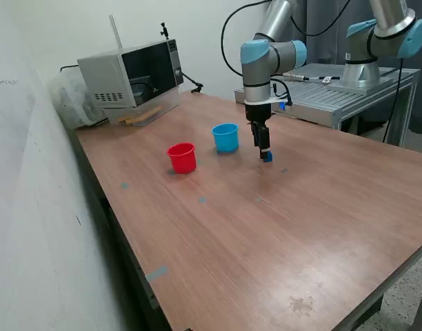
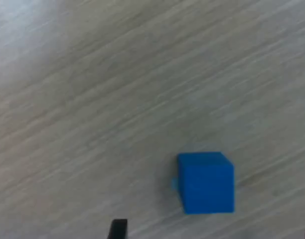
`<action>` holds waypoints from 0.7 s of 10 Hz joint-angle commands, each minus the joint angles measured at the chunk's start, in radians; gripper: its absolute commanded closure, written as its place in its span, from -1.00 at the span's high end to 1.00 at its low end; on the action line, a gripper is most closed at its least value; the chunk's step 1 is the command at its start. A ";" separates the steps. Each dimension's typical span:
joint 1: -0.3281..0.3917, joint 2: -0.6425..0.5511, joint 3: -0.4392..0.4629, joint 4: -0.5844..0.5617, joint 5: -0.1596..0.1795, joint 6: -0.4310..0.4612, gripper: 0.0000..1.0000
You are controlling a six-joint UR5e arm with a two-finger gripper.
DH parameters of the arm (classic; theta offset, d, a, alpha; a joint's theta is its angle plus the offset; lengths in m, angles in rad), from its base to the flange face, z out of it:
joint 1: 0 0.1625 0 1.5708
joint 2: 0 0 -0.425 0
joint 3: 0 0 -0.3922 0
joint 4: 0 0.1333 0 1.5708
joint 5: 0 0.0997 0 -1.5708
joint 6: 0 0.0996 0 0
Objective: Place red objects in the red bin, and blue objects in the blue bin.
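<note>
One small dark blue cube lies on the wooden table, to the exterior view's right of the light blue cup. The red cup stands to the exterior view's left of the blue cup. My gripper hangs straight down just above the cube. In the wrist view the cube rests on the wood, and my gripper is open, with only its dark fingertips showing wide apart at the frame's edge, not touching the cube. No red cubes and no second blue cube are in view.
A microwave stands at the table's far corner by the wall. A second arm's base sits on a metal bench behind the table. Small tape marks dot the tabletop.
</note>
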 commanded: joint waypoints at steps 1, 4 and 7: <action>-0.023 0.011 0.016 -0.010 -0.004 0.003 1.00; -0.020 0.011 0.027 -0.007 -0.001 -0.001 1.00; -0.012 0.011 0.024 -0.004 0.007 -0.069 1.00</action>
